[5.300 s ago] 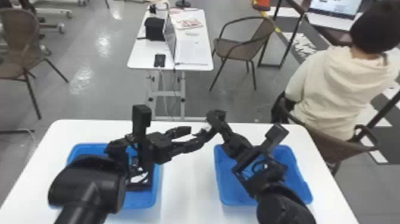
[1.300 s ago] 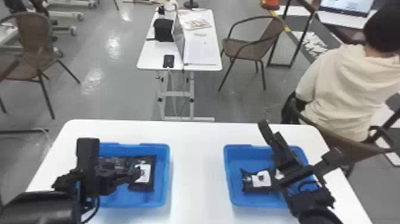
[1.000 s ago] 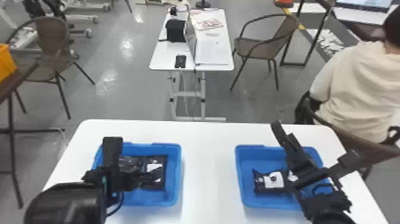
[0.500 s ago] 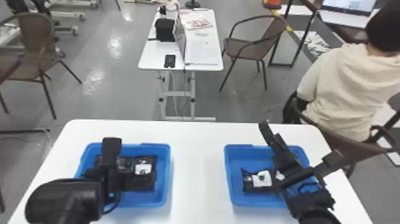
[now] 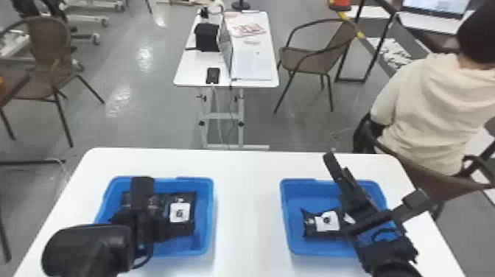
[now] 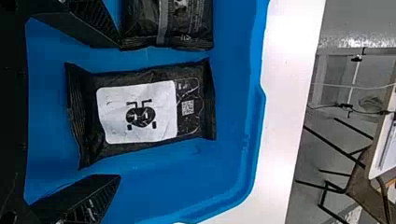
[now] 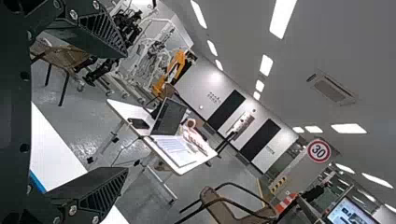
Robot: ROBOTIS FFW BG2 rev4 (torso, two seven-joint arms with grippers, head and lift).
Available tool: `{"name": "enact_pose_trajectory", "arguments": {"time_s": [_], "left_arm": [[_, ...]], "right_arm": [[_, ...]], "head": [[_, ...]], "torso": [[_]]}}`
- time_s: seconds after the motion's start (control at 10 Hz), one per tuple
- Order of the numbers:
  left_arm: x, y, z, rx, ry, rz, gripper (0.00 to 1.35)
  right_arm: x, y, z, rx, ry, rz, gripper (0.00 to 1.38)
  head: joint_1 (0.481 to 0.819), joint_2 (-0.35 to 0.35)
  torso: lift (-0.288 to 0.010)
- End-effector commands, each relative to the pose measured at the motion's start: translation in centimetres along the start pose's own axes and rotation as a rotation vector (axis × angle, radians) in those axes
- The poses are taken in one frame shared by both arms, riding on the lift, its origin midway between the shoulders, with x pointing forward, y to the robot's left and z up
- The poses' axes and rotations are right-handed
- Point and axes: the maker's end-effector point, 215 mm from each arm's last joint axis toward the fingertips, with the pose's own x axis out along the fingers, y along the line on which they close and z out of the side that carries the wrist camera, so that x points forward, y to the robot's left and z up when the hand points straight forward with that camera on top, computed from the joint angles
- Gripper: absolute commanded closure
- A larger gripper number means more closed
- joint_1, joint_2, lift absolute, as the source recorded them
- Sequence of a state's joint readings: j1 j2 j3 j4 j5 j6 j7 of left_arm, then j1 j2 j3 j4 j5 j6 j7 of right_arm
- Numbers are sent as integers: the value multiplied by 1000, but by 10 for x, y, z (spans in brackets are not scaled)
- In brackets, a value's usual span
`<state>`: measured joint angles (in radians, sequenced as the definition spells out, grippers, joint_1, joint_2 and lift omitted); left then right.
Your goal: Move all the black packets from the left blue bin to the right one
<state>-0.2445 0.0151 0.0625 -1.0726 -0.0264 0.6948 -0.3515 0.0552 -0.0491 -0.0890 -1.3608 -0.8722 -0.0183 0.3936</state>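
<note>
In the head view, my left gripper (image 5: 159, 223) is over the left blue bin (image 5: 210, 221), beside a black packet with a white label (image 5: 179, 213); another dark packet (image 5: 127, 199) lies partly behind the arm. In the left wrist view, the left gripper (image 6: 117, 111) stands open, its fingers on either side of the labelled packet (image 6: 138, 112), with a second packet (image 6: 187, 23) alongside. My right gripper (image 5: 340, 170) is parked over the right blue bin (image 5: 285, 217), where a labelled black packet (image 5: 320, 225) lies. The right wrist view shows that gripper (image 7: 127, 112) open and holding nothing.
Both bins stand on a white table (image 5: 246, 206), a strip of tabletop between them. Behind it are a smaller table (image 5: 191, 72) with a laptop and a brown chair (image 5: 313, 59). The right forearm crosses the right bin.
Over several seconds, my grippers have gone from close together between the bins to apart, one over each bin. In the last second or so, the left one moved rightward over its bin; the right stayed put.
</note>
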Motion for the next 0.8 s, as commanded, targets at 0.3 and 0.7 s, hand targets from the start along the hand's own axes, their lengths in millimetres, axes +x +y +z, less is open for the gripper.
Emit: {"name": "enact_pose_trajectory", "arguments": {"time_s": [0.3,0.7], "left_arm": [[14,6,-5,-22,27,24,529],[1,-10,24,-18,-94,-83,872]], "right_arm": [[-4,-3,-3,20,2,-1,159],[-5,-3,-6,23,8,-1,159]], "head": [[695,-57],[695,-62]], "torso": [[0],[0]]}}
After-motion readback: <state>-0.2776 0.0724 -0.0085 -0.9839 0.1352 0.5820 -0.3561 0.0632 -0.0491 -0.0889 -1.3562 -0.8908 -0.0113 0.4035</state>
